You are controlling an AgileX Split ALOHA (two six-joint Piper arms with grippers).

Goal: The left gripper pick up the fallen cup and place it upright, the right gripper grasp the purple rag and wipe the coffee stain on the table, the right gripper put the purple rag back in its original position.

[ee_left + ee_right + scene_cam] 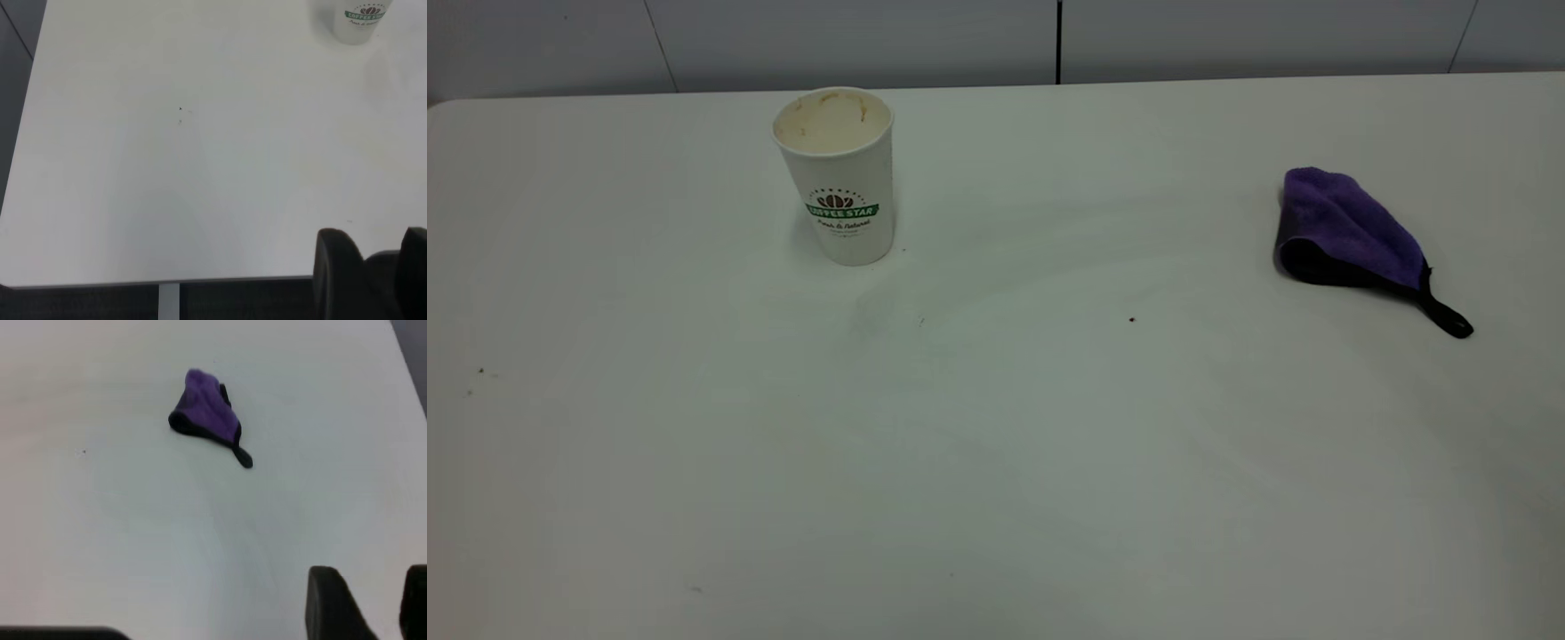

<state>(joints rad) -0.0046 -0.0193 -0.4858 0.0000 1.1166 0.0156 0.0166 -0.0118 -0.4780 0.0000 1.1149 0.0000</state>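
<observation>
While the cup [835,175] stands upright at the table's [996,462] far left, the purple rag [1352,233] lies bunched at the far right, well apart. Left gripper [373,273] and right gripper [373,603] hover at the near edge, fingers parted, holding nothing.

A smooth matt table [996,444] is being shown, with a paper cup [838,178] and fuzzy cloth rag [1352,233].

White cup [839,178], green banner logo, brown-stained cream interior; purple rag [1352,229], black edging and strap; plain white table [996,462].
</observation>
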